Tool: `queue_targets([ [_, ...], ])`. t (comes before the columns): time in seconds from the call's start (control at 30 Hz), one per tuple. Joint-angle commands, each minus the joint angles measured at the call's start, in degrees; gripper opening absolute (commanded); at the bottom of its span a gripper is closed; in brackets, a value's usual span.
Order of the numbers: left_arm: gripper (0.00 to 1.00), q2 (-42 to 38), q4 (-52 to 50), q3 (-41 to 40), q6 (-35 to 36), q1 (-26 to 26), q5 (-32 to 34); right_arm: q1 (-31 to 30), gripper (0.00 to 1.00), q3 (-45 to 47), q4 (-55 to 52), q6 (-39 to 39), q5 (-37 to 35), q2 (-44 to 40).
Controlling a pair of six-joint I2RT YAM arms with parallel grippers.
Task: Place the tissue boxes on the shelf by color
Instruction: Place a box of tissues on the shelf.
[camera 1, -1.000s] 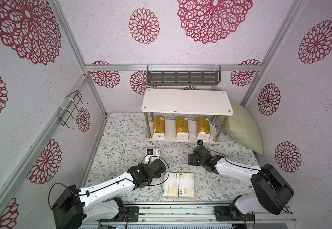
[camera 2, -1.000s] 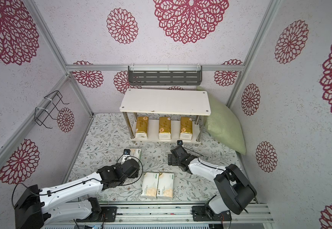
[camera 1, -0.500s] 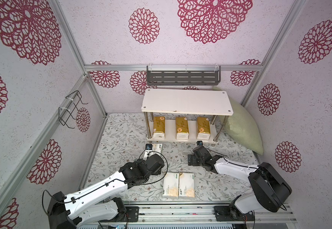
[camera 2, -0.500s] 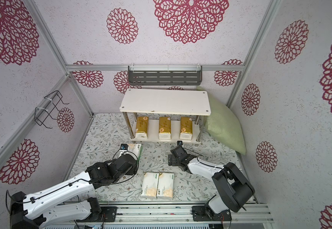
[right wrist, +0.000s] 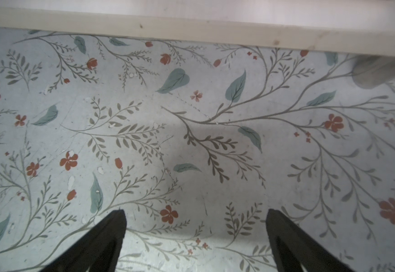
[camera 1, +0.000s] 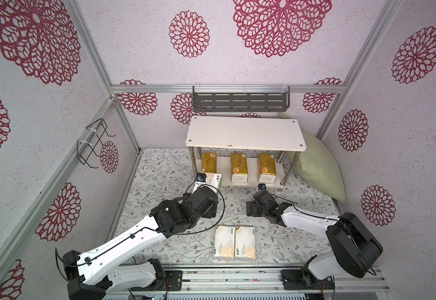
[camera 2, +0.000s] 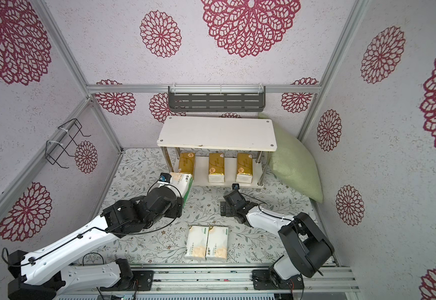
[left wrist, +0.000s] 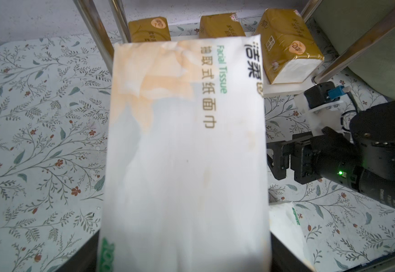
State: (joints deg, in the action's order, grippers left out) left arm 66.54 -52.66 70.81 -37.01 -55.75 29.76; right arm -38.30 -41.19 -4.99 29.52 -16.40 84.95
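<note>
Jaws of left arm (camera 1: 133, 233) clasp white pack (left wrist: 182, 153) before shelf (camera 1: 245, 132).

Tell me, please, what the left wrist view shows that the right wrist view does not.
Only the left wrist view shows the white tissue pack close up, three gold packs on the shelf's lower board, and the right gripper from the side. Only the right wrist view shows that gripper's own jaws, wide apart with nothing between them. Both show the floral mat and that board's front edge.
</note>
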Motion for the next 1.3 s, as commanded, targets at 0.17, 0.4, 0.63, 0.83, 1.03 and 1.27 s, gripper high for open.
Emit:
queue_targets([
  [0.17,0.80,1.1,-0.6,8.9,8.0,-0.1,1.1,0.2,0.99,-1.6,-0.3,-0.6,-0.5,-0.4],
  [0.4,0.80,3.2,-0.6,16.6,13.0,1.3,1.1,0.2,0.99,-1.9,-0.1,-0.7,-0.2,-0.1],
  [0.63,0.80,8.2,2.7,24.7,20.0,6.1,-0.2,0.2,0.99,-1.6,0.0,-0.7,-0.1,-0.3],
  [0.83,0.80,14.0,5.4,30.9,23.5,10.9,-3.2,0.2,0.99,-0.9,0.3,-0.5,0.2,-0.7],
  [1.03,0.79,17.9,8.7,33.8,24.4,15.0,-4.6,0.2,0.99,-0.9,0.4,-0.6,0.6,-0.8],
  [1.27,0.79,20.6,11.3,35.9,23.8,18.7,-7.4,0.1,0.99,-1.3,0.0,-0.8,0.7,-1.2],
])
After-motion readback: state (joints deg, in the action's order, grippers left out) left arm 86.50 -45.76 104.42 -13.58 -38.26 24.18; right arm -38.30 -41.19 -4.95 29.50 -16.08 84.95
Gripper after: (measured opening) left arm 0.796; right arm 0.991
